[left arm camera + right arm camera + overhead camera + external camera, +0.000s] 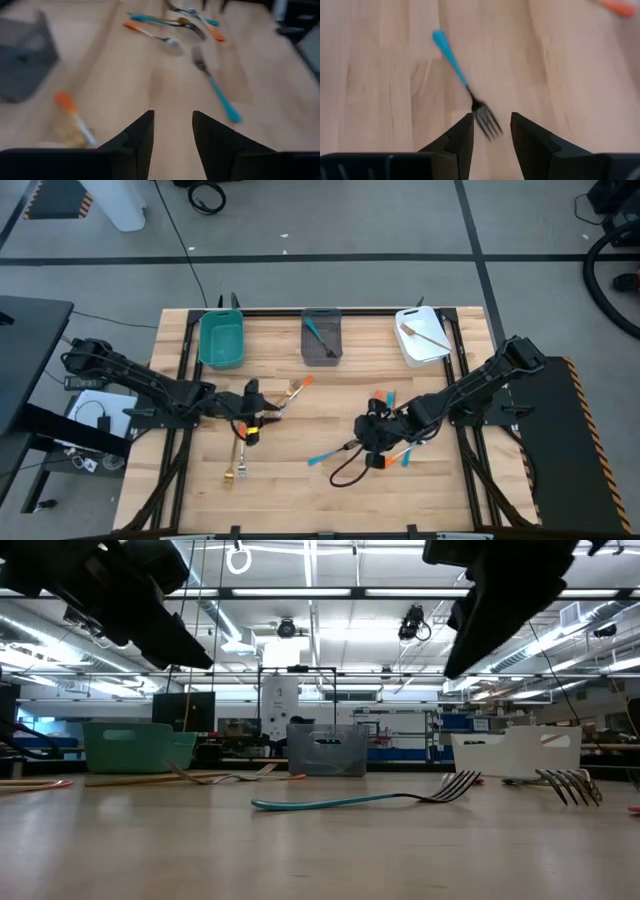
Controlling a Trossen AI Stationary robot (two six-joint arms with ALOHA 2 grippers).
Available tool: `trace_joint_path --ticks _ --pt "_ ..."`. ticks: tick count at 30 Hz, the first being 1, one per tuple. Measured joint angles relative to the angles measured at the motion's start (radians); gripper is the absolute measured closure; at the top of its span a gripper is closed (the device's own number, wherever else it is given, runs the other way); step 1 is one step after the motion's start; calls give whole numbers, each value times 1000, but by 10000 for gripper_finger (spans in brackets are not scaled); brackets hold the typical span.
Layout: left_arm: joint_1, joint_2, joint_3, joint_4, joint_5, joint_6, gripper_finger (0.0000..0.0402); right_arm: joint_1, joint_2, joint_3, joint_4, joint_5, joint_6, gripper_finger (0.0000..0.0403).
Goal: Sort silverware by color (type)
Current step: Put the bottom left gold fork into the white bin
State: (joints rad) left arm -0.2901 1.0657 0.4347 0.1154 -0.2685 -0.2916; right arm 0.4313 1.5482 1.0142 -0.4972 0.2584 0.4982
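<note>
bare table (300, 490) spans the near side, open for passage. forks clutter the centre: a blue fork (330, 455) lies between both arms. three bins (322, 338) line the far edge, with gaps between them.

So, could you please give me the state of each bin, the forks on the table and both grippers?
Teal bin: empty.
Grey bin: holds a blue fork.
White bin: holds a tan fork.
Blue fork: flat on the table, ahead of the right gripper.
Tan fork: flat on the table.
Left gripper: open, empty.
Right gripper: open, empty.
</note>
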Motion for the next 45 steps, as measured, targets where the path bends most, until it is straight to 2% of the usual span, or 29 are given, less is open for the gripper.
trace_joint_path --ticks 6,12,22,29,35,45 --pt "1 0 0 -33 121 -145 259 -14 0 0 -71 -89 -3 266" --pt "-20 0 0 -147 166 -267 259 -37 0 0 -203 -155 7 266" --pt "-64 0 4 -294 158 -353 259 -58 0 0 -228 -124 -83 266" --pt "-91 0 151 -623 109 -394 259 -89 0 0 -229 -85 -109 266" --pt "-120 0 204 -714 106 -574 259 -95 0 0 -217 -8 -109 266" --pt "-179 0 205 -841 171 -855 259 -95 0 0 -199 9 -111 266"
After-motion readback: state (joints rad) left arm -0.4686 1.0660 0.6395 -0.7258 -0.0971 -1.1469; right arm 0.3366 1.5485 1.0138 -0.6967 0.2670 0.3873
